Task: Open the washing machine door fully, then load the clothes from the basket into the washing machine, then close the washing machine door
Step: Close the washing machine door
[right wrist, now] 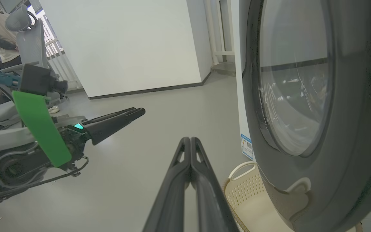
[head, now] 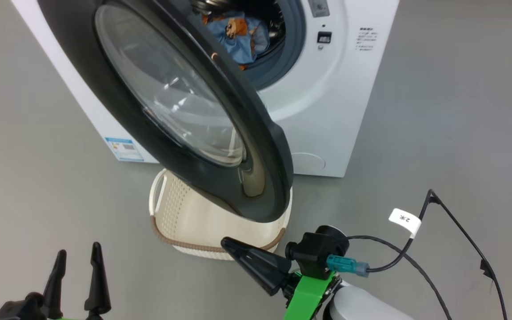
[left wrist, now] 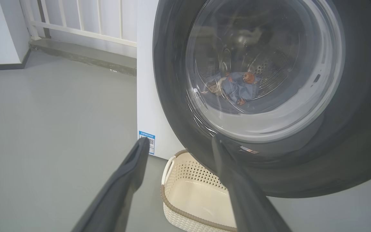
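1. The left gripper (head: 79,250) is at the lower left of the head view. Its two fingers stand apart and grasp nothing, over grey floor (head: 38,186) and well apart from the basket.
2. A blue label (head: 124,149) sits low on the washer's left corner.
3. The basket (head: 180,213) stands on the floor just in front of the washer, under the door's lower edge. Its cream bottom shows in the left wrist view.
4. The door (head: 256,146) is swung out partway from the washer's left side. Its black rim hangs over the basket and its glass bowl faces the left gripper.
5. The clothes (head: 238,40) lie inside the drum. They show past the door's edge in the head view and through the glass in the left wrist view.
6. The right gripper (head: 227,243) has its fingers pressed together on nothing. It points toward the basket's near rim, close below the door's bottom edge, and the right wrist view shows it clear of the door.
7. The washer (head: 322,111) shows its white front right of the door, with a round flap (head: 308,161) low down.
8. A black cable (head: 416,262) with a white tag (head: 405,221) loops from the right wrist.
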`<state>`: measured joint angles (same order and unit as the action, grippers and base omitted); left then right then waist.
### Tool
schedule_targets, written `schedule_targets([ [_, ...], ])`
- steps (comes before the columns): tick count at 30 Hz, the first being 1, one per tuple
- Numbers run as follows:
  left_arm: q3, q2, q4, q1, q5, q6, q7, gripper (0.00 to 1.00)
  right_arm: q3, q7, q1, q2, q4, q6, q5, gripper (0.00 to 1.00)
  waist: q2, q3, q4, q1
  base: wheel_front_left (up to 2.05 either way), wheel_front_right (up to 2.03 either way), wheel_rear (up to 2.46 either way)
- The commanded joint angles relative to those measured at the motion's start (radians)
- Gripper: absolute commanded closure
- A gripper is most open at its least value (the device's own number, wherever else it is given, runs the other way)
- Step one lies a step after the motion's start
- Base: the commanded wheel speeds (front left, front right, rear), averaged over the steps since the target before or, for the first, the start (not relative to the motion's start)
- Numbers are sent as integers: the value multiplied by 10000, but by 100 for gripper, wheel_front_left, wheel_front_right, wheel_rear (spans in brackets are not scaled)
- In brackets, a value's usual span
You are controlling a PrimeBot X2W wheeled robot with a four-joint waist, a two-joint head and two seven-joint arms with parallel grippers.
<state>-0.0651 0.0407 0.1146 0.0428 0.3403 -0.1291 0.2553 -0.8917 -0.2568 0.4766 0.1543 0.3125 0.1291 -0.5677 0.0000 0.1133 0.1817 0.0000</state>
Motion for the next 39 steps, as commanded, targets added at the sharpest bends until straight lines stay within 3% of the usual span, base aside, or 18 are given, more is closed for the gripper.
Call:
schedule_targets([
  [1, -285, 98, -187, -421, 83, -15, 65, 0, -80, -49, 99, -260, -39, 16, -108, 100, 0, 231, 200, 0, 0, 0, 0],
  [23, -106, 96, -366, -974, 263, -15, 65, 0, 3064, -49, 762, -166, 581, 16, 720, 100, 0, 1193, 376, 0, 0, 0, 0],
  [39, 517, 95, -897, -1800, 401, -15, 65, 0, 5275, -49, 2601, 438, 998, 16, 955, 100, 0, 2400, 889, 0, 0, 0, 0],
])
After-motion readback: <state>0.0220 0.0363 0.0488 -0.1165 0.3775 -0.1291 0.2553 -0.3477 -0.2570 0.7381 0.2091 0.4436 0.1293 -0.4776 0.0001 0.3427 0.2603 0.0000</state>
